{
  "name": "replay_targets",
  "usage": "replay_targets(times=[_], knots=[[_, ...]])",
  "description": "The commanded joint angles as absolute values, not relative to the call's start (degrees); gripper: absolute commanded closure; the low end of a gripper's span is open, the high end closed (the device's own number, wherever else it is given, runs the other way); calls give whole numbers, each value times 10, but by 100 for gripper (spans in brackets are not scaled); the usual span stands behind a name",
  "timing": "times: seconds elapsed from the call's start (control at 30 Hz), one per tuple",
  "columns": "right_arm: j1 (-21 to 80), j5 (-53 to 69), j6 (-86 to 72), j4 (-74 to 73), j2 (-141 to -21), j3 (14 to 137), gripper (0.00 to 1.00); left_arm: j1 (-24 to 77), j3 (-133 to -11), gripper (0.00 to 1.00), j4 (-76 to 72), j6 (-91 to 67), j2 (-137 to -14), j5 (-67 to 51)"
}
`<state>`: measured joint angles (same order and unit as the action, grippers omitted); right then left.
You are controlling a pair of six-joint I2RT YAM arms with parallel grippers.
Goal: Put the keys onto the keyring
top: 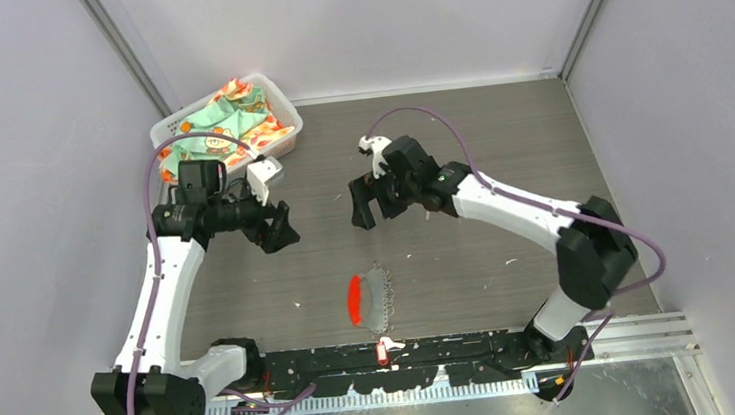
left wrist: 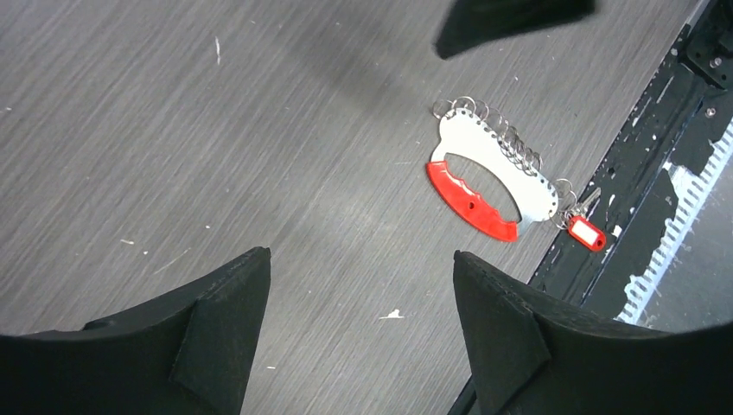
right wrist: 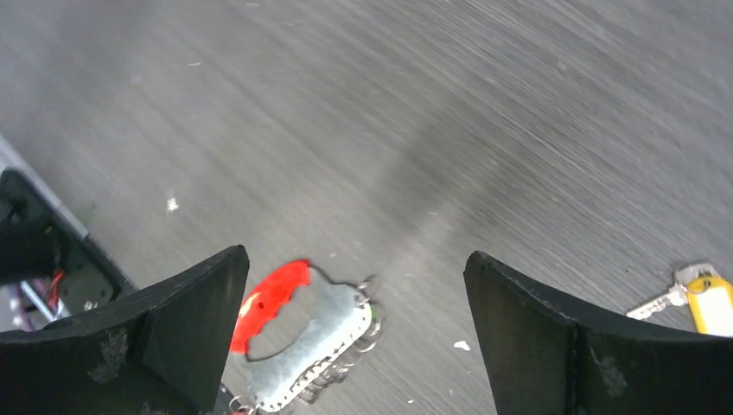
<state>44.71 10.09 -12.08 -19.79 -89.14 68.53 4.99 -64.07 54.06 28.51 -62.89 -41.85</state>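
The keyring [top: 379,297] lies flat near the table's front edge, a silvery plate fringed with small rings and a red crescent grip [top: 355,301] on its left. The red-tagged key [top: 384,348] rests at its near end on the black rail, and in the left wrist view this key [left wrist: 586,233] touches the end rings of the keyring [left wrist: 488,160]. The yellow-tagged key [right wrist: 707,301] lies apart on the table, seen at the right edge of the right wrist view. My left gripper [top: 280,227] [left wrist: 361,255] and right gripper [top: 367,205] [right wrist: 356,255] hover open and empty, well behind the keyring [right wrist: 333,333].
A white basket [top: 279,103] holding patterned cloth stands at the back left. A black mounting rail [top: 476,347] runs along the near edge. Grey walls close in both sides. Small white flecks dot the wood-grain table.
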Motion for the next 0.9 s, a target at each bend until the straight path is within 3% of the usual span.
replay_targets(times=[0.0,0.13,0.23,0.33,0.43,0.5,0.57,0.67,0.87], knots=[[425,67,-215,-270,-945,690,0,41,-670,21,538,271,-629,-418],[429,-119,-246,-260,-844,682,0,39,-682,20,532,259,-628,-391],[416,-32,-298,-208,-854,644,0,36,-681,20,513,228,-626,-369],[418,51,-304,-268,-925,679,0,35,-666,19,503,220,-620,-360],[434,-37,-310,-309,-964,693,0,35,-651,17,493,219,-614,-344],[453,-67,-306,-321,-971,697,9,34,-650,17,490,220,-616,-327],[465,-62,-321,-292,-962,679,30,34,-651,17,493,224,-619,-315],[490,-57,-327,-287,-976,680,47,34,-645,16,492,225,-617,-313],[517,-34,-335,-275,-1009,691,48,34,-631,11,496,230,-612,-311]])
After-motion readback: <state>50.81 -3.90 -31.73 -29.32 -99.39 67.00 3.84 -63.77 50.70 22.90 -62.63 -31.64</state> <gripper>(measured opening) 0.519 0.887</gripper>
